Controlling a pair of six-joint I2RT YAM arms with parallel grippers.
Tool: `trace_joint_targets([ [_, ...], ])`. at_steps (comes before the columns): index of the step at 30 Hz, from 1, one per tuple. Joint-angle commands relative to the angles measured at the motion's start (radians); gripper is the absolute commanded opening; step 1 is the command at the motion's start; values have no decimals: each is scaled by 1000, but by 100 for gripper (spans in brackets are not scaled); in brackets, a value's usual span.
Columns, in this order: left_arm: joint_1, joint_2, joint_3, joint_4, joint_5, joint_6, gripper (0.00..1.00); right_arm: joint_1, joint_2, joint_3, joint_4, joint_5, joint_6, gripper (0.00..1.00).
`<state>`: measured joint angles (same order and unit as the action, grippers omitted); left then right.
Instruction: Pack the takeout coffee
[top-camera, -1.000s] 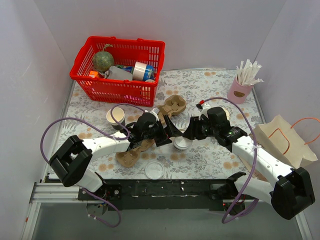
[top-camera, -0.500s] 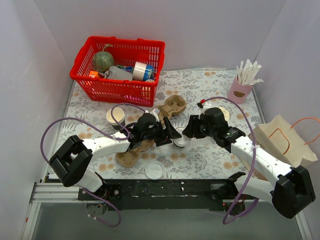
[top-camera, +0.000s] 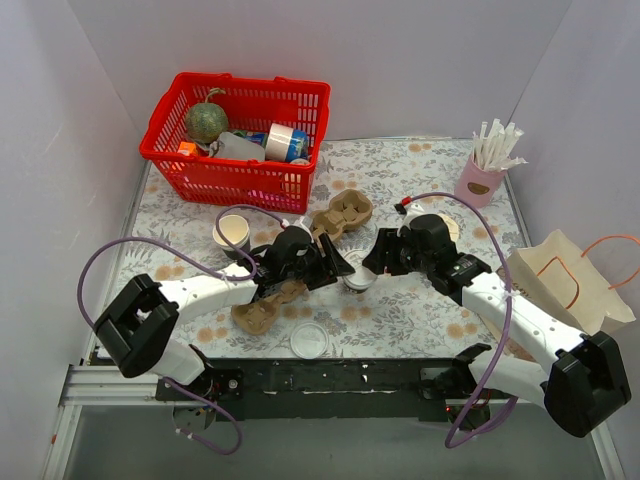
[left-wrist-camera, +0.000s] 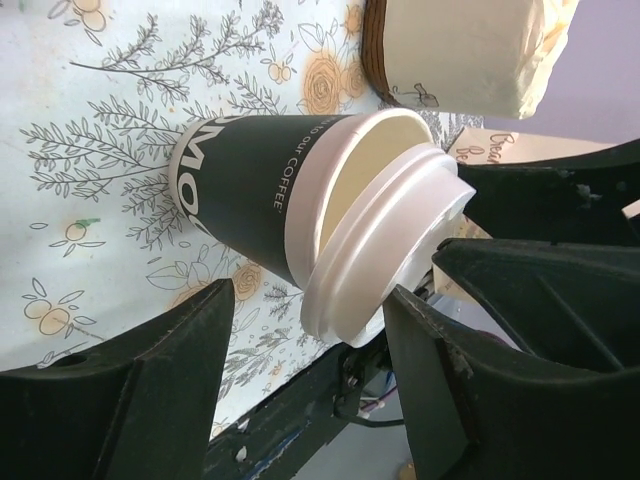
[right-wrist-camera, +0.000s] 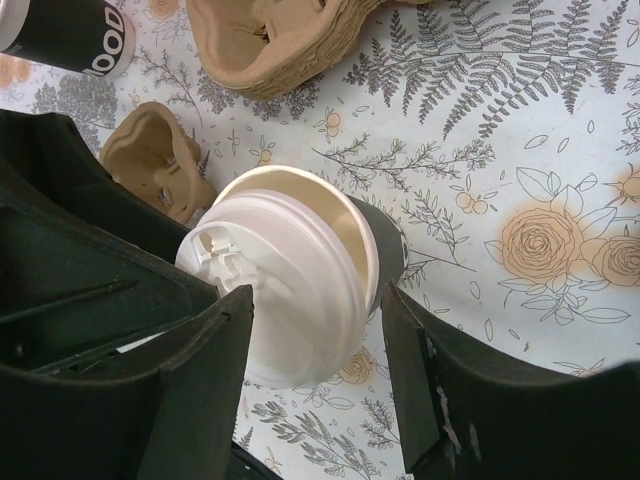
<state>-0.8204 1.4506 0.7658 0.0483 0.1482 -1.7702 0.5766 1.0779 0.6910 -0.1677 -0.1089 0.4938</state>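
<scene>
The takeout coffee (top-camera: 357, 283) stands mid-table between my two grippers, a cream paper cup (left-wrist-camera: 250, 190) with a dark lower band. Its white lid (left-wrist-camera: 385, 265) sits askew, one side lifted off the rim. My left gripper (left-wrist-camera: 310, 375) reaches in from the left, open, its fingers either side of the lid with a gap showing on one side. My right gripper (right-wrist-camera: 318, 345) comes from the right, open, straddling the lid (right-wrist-camera: 280, 290). One right finger (right-wrist-camera: 215, 370) overlaps the lid's edge. In the top view both grippers, left (top-camera: 338, 268) and right (top-camera: 374, 264), meet at the cup.
A second dark-banded cup (top-camera: 232, 233) stands left. Brown pulp carriers lie behind (top-camera: 345, 212) and under the left arm (top-camera: 262, 308). A loose white lid (top-camera: 310, 341) lies near the front edge. Red basket (top-camera: 240, 135) back left, pink straw holder (top-camera: 482, 175) back right, paper bag (top-camera: 565, 280) right.
The left jaws have narrowed round the lid and the right jaws have widened a little. The left gripper crept slightly left, the right one slightly towards the back; the cup stayed put.
</scene>
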Motion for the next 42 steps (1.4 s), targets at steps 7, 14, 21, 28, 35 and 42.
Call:
trace_joint_targets([
  [7, 0, -46, 53, -37, -93, -2, 59, 3, 51, 38, 22, -35, -37, 53],
  [14, 0, -55, 73, -42, -85, -1, 47, 3, 22, 64, -15, -6, -47, 44],
  [21, 0, -53, 99, -103, -88, 15, 44, 3, 20, 74, -29, -12, -55, 38],
  [28, 0, -45, 116, -131, -104, 18, 39, 3, 47, 94, -61, 2, -64, 50],
  [35, 0, -26, 141, -157, -133, 21, 40, 2, 51, 102, -75, 55, -92, 57],
  [42, 0, -9, 159, -177, -165, 22, 48, -1, 70, 120, -62, 60, -98, 57],
])
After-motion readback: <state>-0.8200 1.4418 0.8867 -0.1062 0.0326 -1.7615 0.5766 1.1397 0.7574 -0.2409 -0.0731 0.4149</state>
